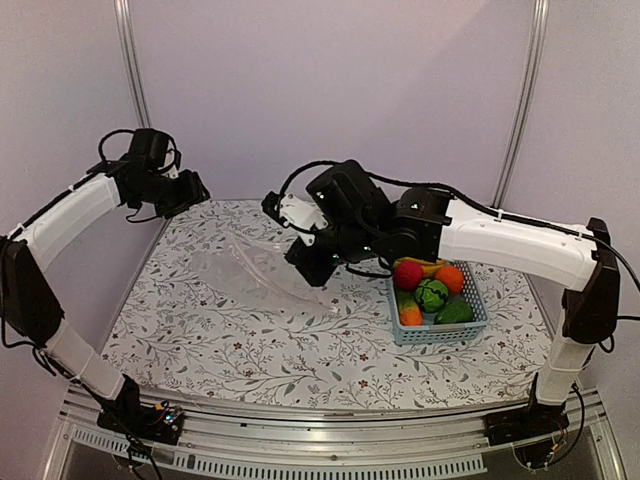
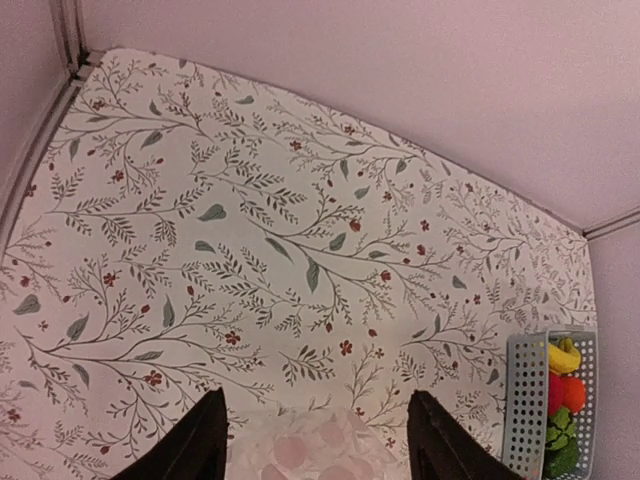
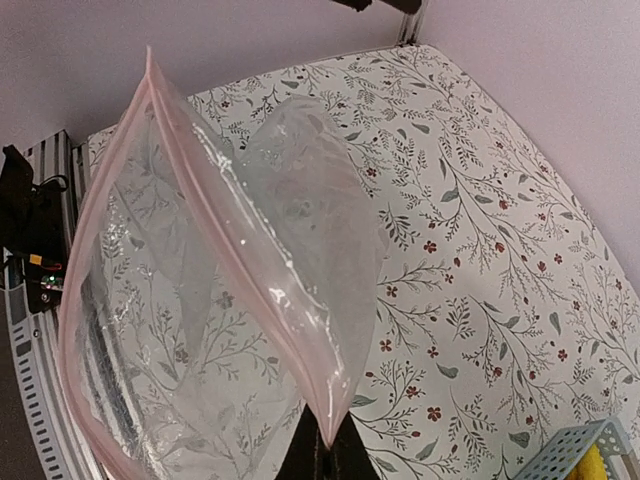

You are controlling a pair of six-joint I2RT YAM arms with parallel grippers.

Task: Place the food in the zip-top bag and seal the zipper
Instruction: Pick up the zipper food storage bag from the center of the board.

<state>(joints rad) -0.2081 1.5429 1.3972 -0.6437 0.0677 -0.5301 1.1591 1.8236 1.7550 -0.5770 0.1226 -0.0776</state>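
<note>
Clear plastic hangs from the right gripper (image 3: 325, 455), whose fingers are pinched tight on one lip of the bag (image 3: 230, 300), partway along its pink zipper (image 3: 240, 235). The bag is lifted by that lip over the middle of the table, its mouth gaping and nothing inside. The left gripper (image 2: 318, 445) hovers above it with fingers spread wide and nothing between them. All the food (image 1: 432, 293) lies in the blue basket (image 1: 470, 325) on the right side, near the right arm. The step in hand looks like opening the bag for loading. Next, I judge, the left gripper must come down and take the other lip, so that the mouth is held wide. A floral-printed cloth (image 1: 250, 370) covers the table; plain pale lilac walls (image 1: 300, 80) and two metal posts (image 1: 130, 60) close it in.
</note>
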